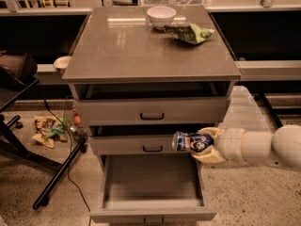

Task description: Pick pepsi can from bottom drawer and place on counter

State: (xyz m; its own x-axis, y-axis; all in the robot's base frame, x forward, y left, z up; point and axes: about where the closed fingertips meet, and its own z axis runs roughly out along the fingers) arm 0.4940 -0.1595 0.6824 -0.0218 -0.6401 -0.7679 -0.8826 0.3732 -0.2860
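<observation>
The pepsi can (189, 141) is dark blue with a white-red logo and lies sideways in my gripper (203, 145), which is shut on it. The arm comes in from the right edge. The can hangs in the air in front of the middle drawer, above the right part of the open bottom drawer (151, 182). That drawer is pulled out and its grey inside looks bare. The glossy grey-brown counter (141, 46) tops the cabinet, well above the can.
A white bowl (161, 16) and a green snack bag (189, 32) sit at the counter's back. The two upper drawers (151, 111) are slightly open. A black chair base (28, 149) and litter (47, 128) lie on the floor at left.
</observation>
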